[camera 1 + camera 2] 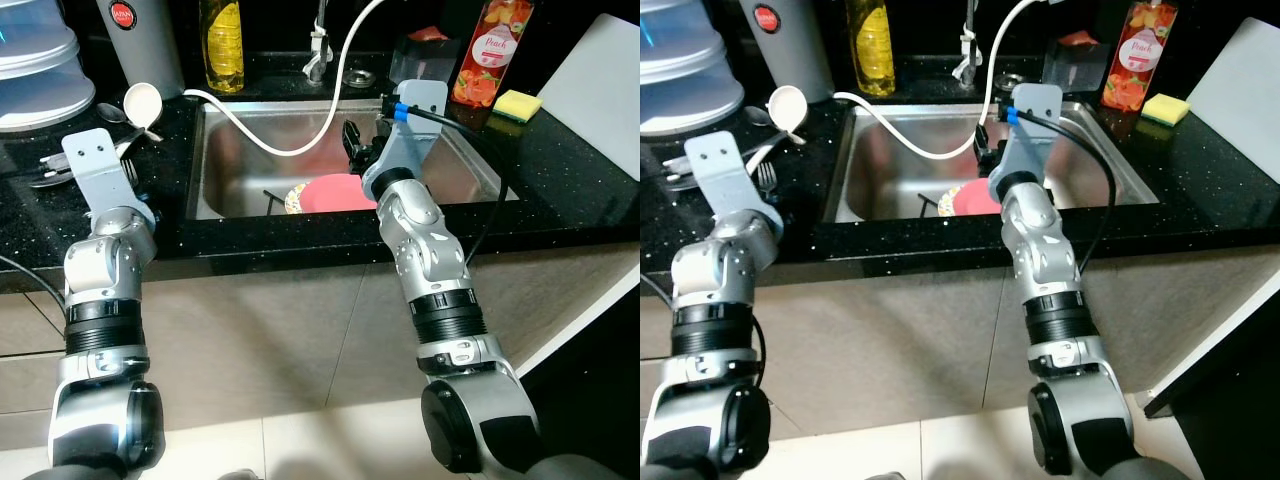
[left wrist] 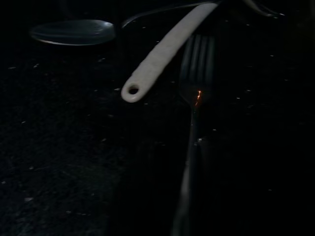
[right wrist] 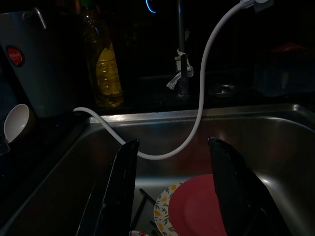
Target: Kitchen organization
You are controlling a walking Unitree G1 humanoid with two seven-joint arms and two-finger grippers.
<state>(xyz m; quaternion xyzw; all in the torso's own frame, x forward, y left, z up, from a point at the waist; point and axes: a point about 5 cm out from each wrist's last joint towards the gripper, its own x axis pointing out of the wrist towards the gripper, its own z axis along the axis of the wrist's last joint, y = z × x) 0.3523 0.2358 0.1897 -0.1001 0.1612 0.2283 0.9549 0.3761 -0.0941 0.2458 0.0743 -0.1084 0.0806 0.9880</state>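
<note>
My right gripper (image 3: 172,143) hangs open over the steel sink (image 1: 230,150), with nothing between its fingers. Below it in the basin lies a red plate (image 1: 335,192) on top of a flower-patterned plate (image 1: 293,200), with dark utensils beside them. My left gripper (image 1: 118,152) hovers low over the black counter left of the sink, its fingers hidden under the wrist bracket. Just beneath it lie a fork (image 2: 197,64), the handle of a white ladle (image 2: 167,49) and a metal spoon (image 2: 74,32).
A white hose (image 1: 300,140) loops from the faucet (image 1: 318,50) into the sink. Behind stand an oil bottle (image 1: 222,45), a grey canister (image 1: 145,40) and a peach juice carton (image 1: 490,55). A yellow sponge (image 1: 517,103) lies at the right, and stacked containers (image 1: 35,70) stand far left.
</note>
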